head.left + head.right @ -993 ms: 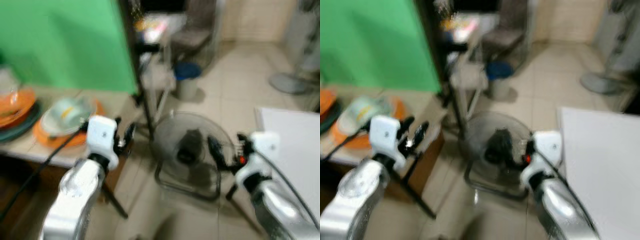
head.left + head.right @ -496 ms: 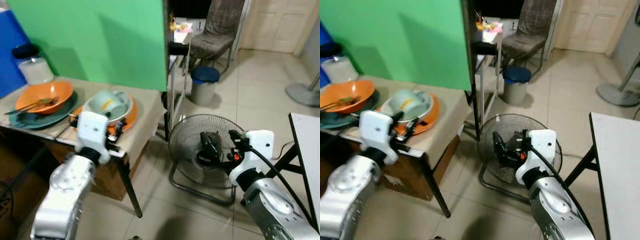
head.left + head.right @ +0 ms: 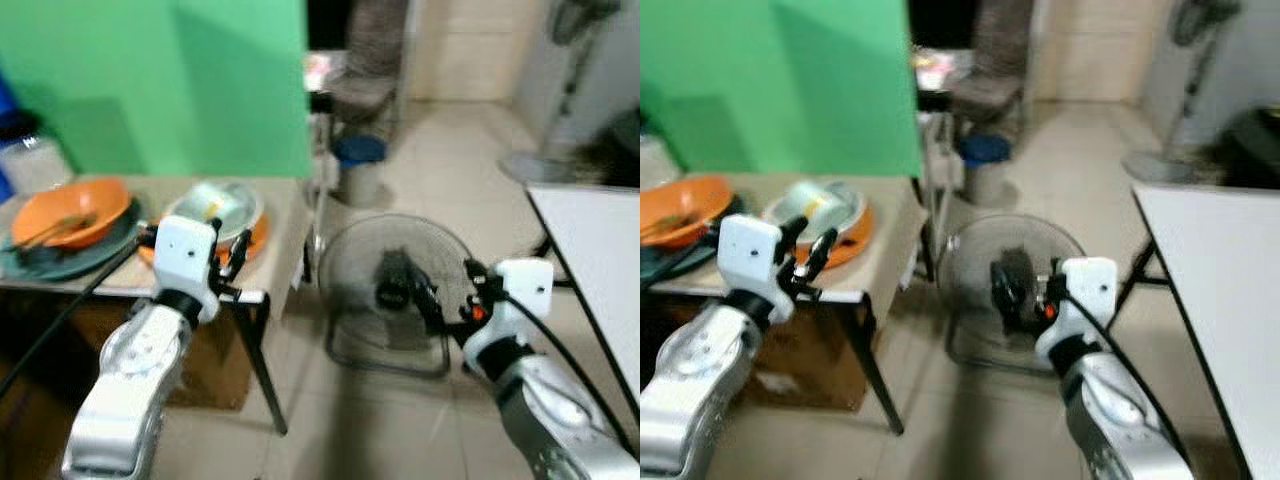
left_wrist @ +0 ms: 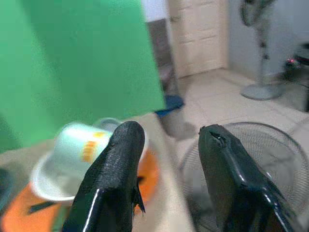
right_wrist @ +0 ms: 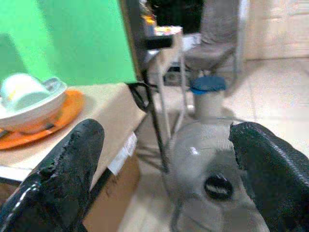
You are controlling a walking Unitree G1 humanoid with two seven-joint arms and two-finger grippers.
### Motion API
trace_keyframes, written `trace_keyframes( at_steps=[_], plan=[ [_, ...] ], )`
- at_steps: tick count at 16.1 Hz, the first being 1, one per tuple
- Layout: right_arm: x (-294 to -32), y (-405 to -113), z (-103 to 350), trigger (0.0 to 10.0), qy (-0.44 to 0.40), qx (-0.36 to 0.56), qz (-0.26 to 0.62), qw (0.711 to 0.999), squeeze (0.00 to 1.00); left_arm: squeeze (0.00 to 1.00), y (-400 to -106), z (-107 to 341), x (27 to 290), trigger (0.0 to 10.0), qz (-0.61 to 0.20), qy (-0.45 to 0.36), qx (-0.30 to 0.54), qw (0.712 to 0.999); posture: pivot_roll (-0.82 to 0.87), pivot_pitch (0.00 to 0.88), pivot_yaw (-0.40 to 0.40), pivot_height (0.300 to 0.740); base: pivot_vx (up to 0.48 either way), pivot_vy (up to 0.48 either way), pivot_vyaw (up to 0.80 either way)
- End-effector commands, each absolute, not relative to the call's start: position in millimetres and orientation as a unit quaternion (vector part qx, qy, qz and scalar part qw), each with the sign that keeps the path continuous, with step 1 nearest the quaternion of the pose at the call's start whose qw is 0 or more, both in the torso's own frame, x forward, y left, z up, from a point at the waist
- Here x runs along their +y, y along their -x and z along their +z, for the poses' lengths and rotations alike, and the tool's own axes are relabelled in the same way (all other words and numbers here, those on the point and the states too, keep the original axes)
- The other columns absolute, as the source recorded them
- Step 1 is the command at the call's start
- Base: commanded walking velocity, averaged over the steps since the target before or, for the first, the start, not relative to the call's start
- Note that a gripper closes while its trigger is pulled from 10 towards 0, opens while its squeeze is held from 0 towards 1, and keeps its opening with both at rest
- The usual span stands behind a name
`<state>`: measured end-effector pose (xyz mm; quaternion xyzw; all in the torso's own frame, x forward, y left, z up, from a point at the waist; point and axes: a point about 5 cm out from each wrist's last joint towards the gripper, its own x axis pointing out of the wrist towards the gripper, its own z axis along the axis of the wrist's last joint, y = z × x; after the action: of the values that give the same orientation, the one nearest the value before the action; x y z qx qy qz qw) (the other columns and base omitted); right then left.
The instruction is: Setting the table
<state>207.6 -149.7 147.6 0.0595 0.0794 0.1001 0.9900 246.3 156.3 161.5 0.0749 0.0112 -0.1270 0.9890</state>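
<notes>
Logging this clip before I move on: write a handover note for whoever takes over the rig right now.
Left hand: open, empty, at the near edge of the small table, pointing at the dishes.
Right hand: open, empty, in front of the floor fan.
Dishes: pale cup lies tipped in a white bowl on an orange plate; orange bowl on a dark plate further left.
White table, on the right.
Done: nothing picked up. Left: carry dishes across.
</notes>
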Motion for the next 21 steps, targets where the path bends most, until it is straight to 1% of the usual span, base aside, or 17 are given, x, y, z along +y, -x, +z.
trace_keyframes(
  at_steps=[1,6,15,21],
  plan=[
    [-148.6,-209.4,151.3,10.0,-0.059,0.071,0.101,0.991,1.00,0.00,-247.3,163.1,160.5,10.0,-0.122,-0.081,0.011,0.989,0.06,0.000,0.072,0.740,0.000,0.319,-0.80],
    [-147.5,-210.1,151.4,10.0,-0.060,0.072,0.107,0.990,1.00,0.00,-246.5,163.1,162.4,10.0,-0.119,-0.082,0.012,0.989,0.06,0.000,0.068,0.740,0.000,0.320,-0.77],
    [-144.5,-210.8,150.2,10.0,-0.066,0.073,0.114,0.989,1.00,0.00,-247.4,168.6,171.3,10.0,-0.110,-0.093,0.006,0.990,0.08,0.000,0.054,0.740,0.000,0.324,0.00],
    [-141.7,-212.6,149.4,10.0,-0.067,0.074,0.123,0.987,1.00,0.00,-246.6,170.5,172.2,10.0,-0.107,-0.094,0.003,0.990,0.09,0.000,0.044,0.740,0.000,0.407,0.00]
  ],
)
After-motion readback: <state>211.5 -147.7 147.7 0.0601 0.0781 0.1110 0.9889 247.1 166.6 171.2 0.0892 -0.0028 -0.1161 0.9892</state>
